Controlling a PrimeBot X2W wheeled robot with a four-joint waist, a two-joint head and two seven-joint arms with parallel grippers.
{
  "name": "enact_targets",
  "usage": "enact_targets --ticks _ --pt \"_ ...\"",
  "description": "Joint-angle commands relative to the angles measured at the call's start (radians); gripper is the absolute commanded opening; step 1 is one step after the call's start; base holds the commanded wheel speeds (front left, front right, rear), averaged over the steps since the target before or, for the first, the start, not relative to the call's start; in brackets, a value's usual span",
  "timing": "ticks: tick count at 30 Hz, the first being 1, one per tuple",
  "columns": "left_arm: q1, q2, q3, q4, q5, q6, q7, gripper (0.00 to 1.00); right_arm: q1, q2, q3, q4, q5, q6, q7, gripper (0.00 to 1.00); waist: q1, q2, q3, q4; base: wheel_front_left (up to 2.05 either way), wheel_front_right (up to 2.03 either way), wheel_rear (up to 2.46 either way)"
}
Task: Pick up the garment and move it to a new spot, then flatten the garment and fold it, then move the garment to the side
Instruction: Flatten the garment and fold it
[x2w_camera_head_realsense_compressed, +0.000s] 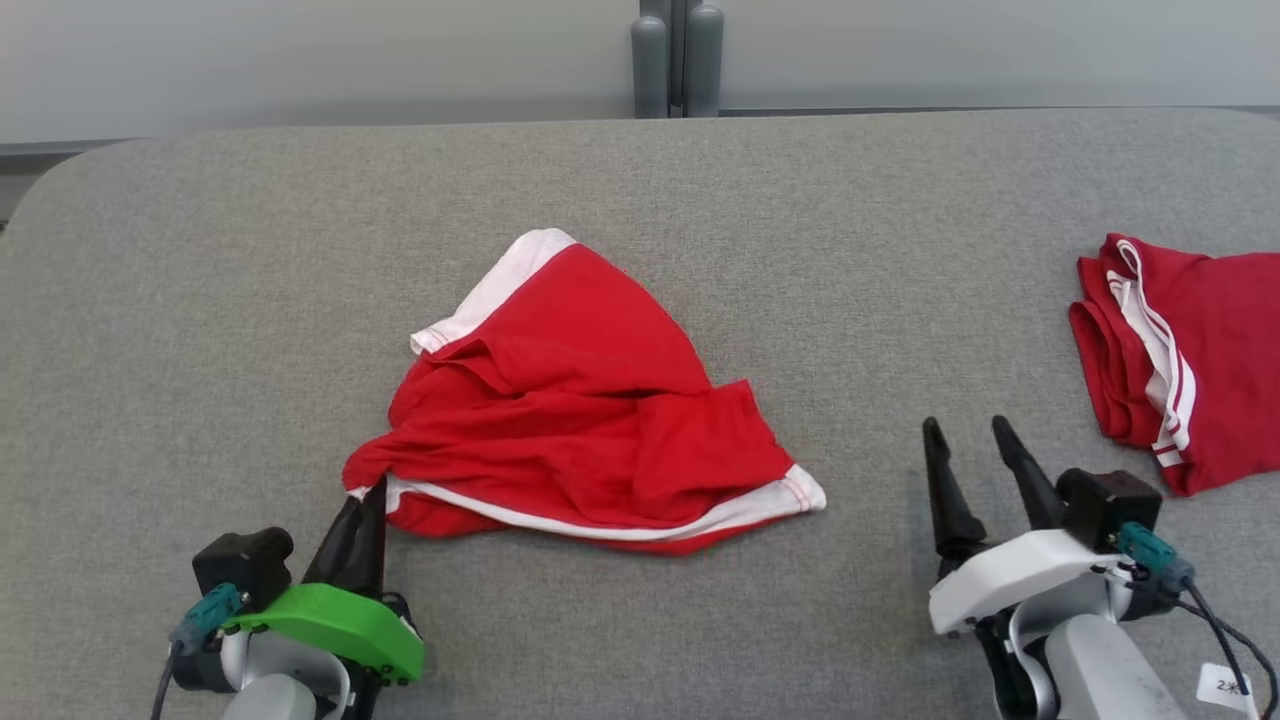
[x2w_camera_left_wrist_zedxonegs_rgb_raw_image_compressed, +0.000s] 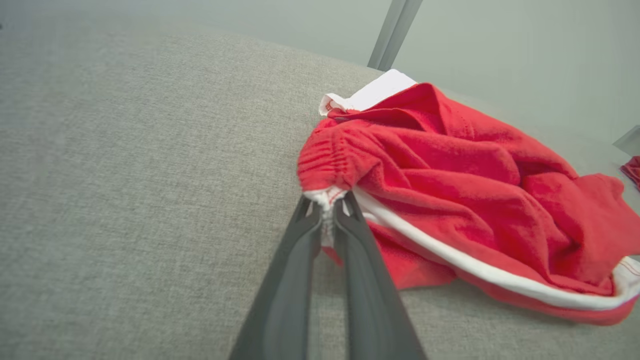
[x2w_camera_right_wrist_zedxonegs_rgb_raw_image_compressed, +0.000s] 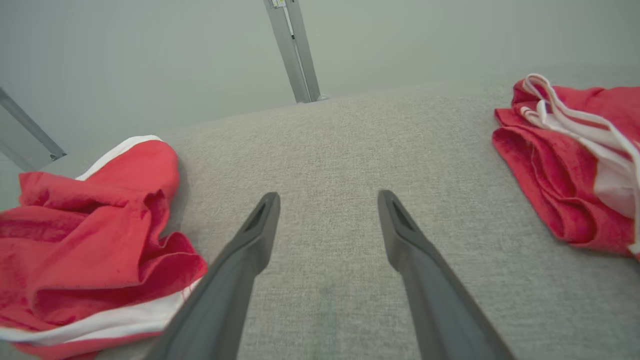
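The left hand is clamped on the near-left corner of the red garment on the grey desk — the right hand is apart; a white tag hangs by its arm, writing not readable.

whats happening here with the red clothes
The robot's left pincer is shut on the near left corner of a crumpled red cloth garment with white trim, which lies on the grey fabric table. Its right pincer is open above bare table, holding nothing. A second red garment with white stripes lies folded at the table's right side.
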Motion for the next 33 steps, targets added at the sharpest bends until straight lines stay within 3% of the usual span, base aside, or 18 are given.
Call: enact_targets --ticks 1,5,6,8,18,33 --pt "-0.005 0.026 0.005 0.006 0.018 -0.003 0.000 0.00 -0.003 0.000 0.039 -0.003 0.020 -0.001 -0.002 1.00 0.0000 0.0000 -0.001 0.013 0.00 0.00 0.00" --pt "-0.034 0.050 0.011 0.022 0.033 -0.004 0.000 0.00 -0.019 -0.002 0.143 0.002 0.043 -0.001 -0.002 1.00 0.0000 0.0000 0.005 0.024 0.00 0.00 0.00" --pt "-0.039 0.051 0.013 0.028 0.037 -0.003 0.000 0.21 -0.027 -0.003 0.163 0.002 0.053 -0.001 -0.002 1.00 0.0000 0.0000 0.006 0.025 0.00 0.00 0.00" --pt "-0.052 0.038 0.027 0.043 0.045 -0.003 0.000 1.00 -0.047 -0.002 0.241 0.012 0.078 -0.001 -0.002 1.00 0.0000 0.0000 0.011 0.031 0.00 0.00 0.00" --pt "-0.014 -0.034 0.053 0.012 0.087 -0.003 0.000 1.00 -0.076 -0.018 0.410 0.031 0.163 -0.001 -0.002 1.00 0.0000 0.0000 0.017 0.058 0.00 0.00 0.00" --pt "0.002 -0.062 0.049 -0.016 0.097 -0.004 0.000 1.00 -0.192 -0.062 0.502 0.136 0.274 -0.001 -0.002 1.00 0.0000 0.0000 0.046 0.129 0.00 0.00 0.00"
